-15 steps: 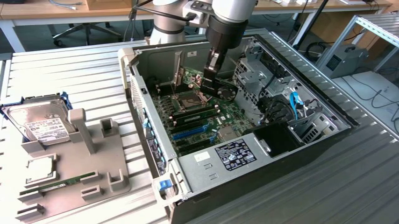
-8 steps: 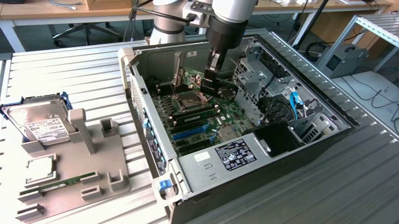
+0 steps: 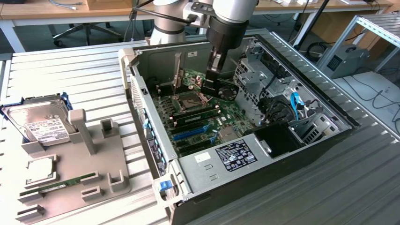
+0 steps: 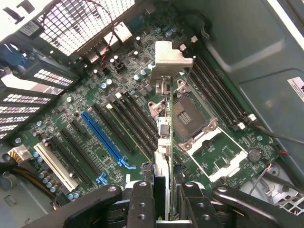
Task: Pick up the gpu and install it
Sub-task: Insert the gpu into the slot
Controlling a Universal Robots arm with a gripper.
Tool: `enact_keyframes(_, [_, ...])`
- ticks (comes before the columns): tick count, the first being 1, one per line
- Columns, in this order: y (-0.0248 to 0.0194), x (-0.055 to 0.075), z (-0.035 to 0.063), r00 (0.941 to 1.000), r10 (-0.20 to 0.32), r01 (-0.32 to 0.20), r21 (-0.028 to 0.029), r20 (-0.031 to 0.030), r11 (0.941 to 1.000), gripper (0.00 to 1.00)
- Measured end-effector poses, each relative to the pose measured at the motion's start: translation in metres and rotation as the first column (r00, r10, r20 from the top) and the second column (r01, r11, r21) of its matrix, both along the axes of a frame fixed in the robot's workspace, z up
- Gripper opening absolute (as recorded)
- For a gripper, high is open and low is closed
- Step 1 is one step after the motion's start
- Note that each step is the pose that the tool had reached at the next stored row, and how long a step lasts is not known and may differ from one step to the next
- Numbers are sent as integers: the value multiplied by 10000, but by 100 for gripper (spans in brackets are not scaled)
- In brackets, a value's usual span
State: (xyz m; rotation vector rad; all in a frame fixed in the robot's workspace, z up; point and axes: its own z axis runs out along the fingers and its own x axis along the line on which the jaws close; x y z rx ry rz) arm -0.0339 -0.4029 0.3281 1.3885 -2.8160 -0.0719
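Gripper (image 4: pixel 165 209) fingers (image 4: pixel 142 202), nearest the wrist camera, are clamped on the gpu (image 4: pixel 163 142). The card is seen edge-on, with its pale metal bracket (image 4: pixel 172 59) at the far end. It hangs above the motherboard (image 4: pixel 85 95), over the strip between the long blue slot (image 4: pixel 107 140) and the open CPU socket (image 4: pixel 186 116). It is not seated in any slot. This close view picks out a white slot (image 4: pixel 54 164) and the memory slots (image 4: pixel 218 90).

From the exterior view, the arm reaches down into the open computer case (image 3: pixel 206 173). Its gripper (image 3: pixel 214 70) holds the gpu (image 3: pixel 211 86) upright over the motherboard (image 3: pixel 206 117). At the exterior view's left, well apart from the case, a grey fixture (image 3: pixel 93 154) carries a hard drive (image 3: pixel 40 124) and a green memory stick (image 3: pixel 59 184).
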Motion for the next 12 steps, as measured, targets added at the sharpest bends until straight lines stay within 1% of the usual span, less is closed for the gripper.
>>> enact_keyframes(12, [0, 4, -6, 9981, 615, -615, 0, 1, 9981, 26])
